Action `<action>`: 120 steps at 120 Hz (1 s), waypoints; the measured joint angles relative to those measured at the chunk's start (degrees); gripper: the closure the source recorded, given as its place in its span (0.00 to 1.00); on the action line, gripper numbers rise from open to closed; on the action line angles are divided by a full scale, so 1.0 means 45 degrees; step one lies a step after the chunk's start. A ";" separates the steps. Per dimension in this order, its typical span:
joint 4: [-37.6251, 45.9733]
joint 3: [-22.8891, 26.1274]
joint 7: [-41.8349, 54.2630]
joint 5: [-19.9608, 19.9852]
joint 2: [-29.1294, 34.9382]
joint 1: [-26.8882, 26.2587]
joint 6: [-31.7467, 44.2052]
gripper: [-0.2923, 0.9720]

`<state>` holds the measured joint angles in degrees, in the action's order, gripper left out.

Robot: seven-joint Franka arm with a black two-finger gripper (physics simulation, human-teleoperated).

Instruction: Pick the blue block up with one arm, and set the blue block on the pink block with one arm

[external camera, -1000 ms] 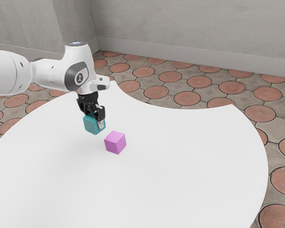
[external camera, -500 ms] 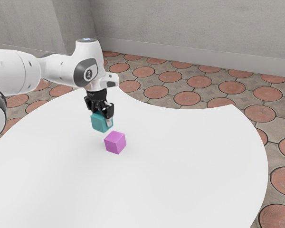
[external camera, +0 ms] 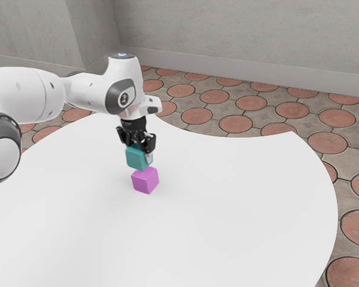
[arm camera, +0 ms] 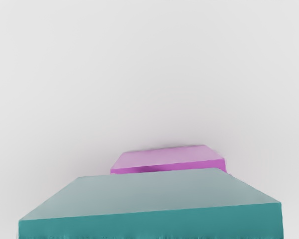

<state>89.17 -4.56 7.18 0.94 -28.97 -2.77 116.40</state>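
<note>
White, smooth and round, one table (external camera: 227,209) lies under one glossy white arm (external camera: 60,95). Of two plain matte cubes, one blue block (external camera: 133,159), clamped between the black gripper's (external camera: 140,154) narrowly spread fingers, hangs at 12 o'clock from one pink block (external camera: 145,180) resting on the tabletop; I cannot tell whether they touch.

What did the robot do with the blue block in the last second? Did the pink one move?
The gripper, still shut on the blue block, carried it toward the exterior view's right until it hangs just over the pink block. Nothing was let go. The pink block stayed in its spot on the table.
</note>
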 joint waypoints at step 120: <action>0.0312 -0.0017 -0.0773 0.0068 0.0064 -0.0221 0.0139 0.51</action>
<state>90.57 -4.64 3.70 1.24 -28.68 -3.77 117.03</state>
